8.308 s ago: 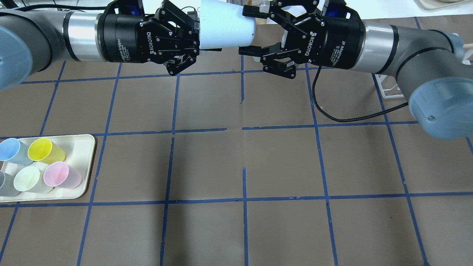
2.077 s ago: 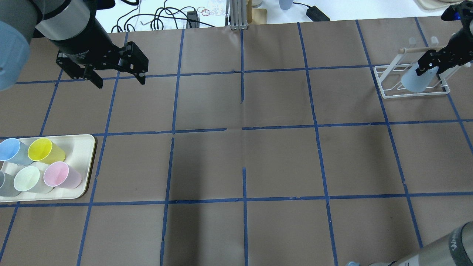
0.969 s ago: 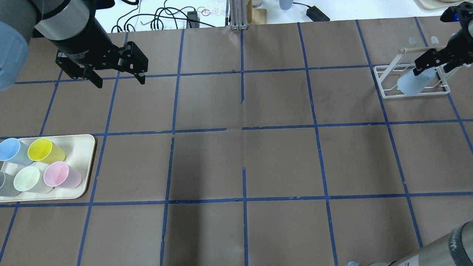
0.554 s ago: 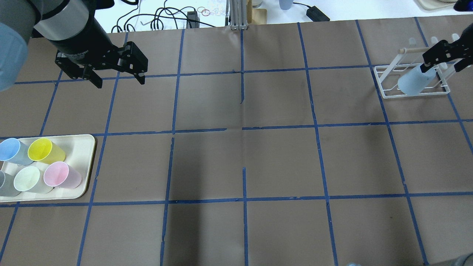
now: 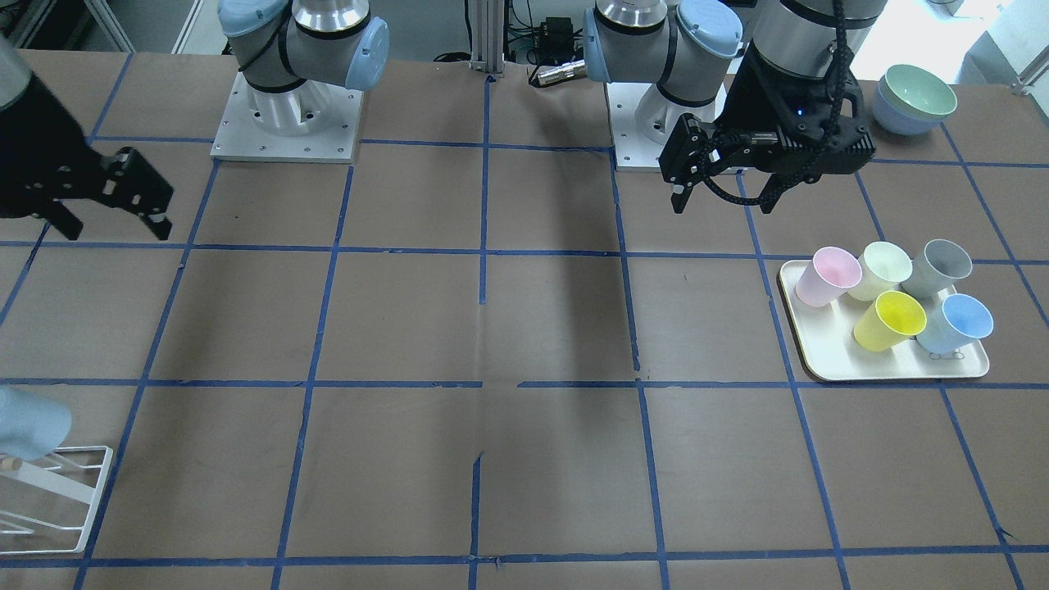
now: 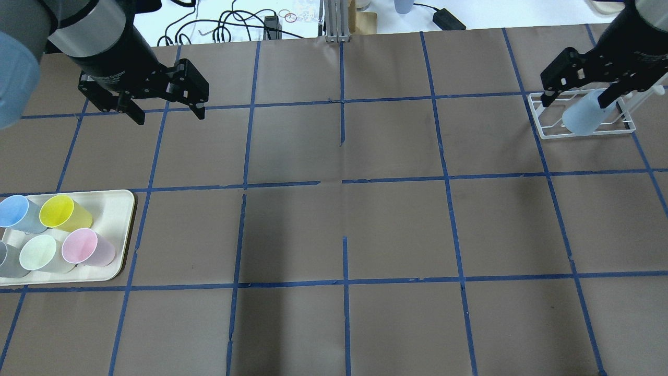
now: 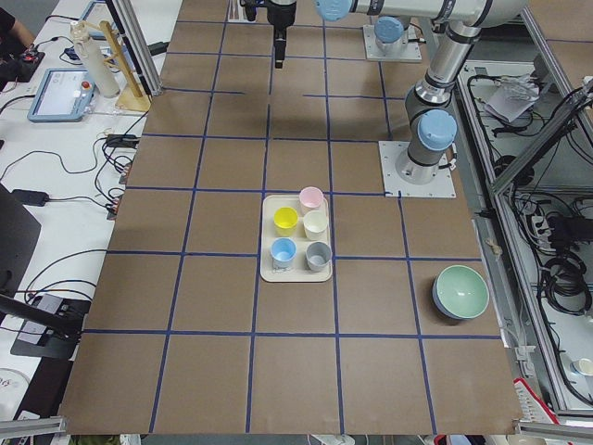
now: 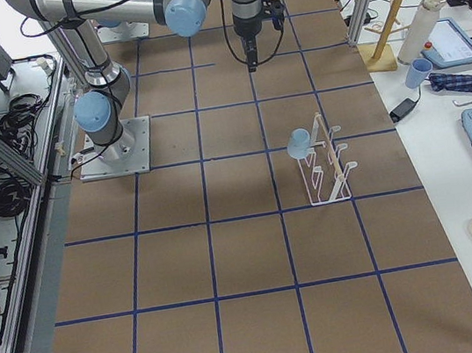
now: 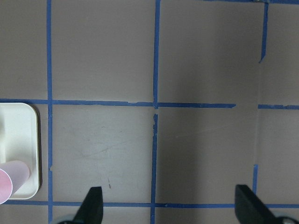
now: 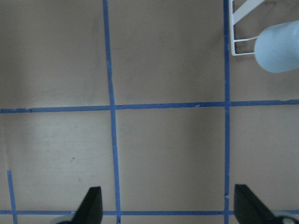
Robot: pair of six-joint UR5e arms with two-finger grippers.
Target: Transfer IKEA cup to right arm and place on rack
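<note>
The light blue IKEA cup (image 6: 582, 116) hangs upside down and tilted on the white wire rack (image 6: 543, 130) at the far right. It also shows in the front view (image 5: 29, 424), the exterior right view (image 8: 299, 142) and the right wrist view (image 10: 280, 46). My right gripper (image 6: 576, 98) is open and empty, raised above and apart from the cup; it also shows in the front view (image 5: 115, 229). My left gripper (image 6: 164, 108) is open and empty above the table at the far left, and shows in the front view (image 5: 723, 201).
A cream tray (image 6: 117, 209) at the near left holds a twin blue cup (image 6: 18, 214), a yellow cup (image 6: 62, 211), a pink cup (image 6: 86, 248), a pale green cup (image 6: 39, 253) and a grey one. Stacked bowls (image 5: 914, 98) stand beside the left arm's base.
My right gripper has let go of the blue cup, which stays on the rack, and has risen and drawn away from it. The left arm has moved aside and down.
</note>
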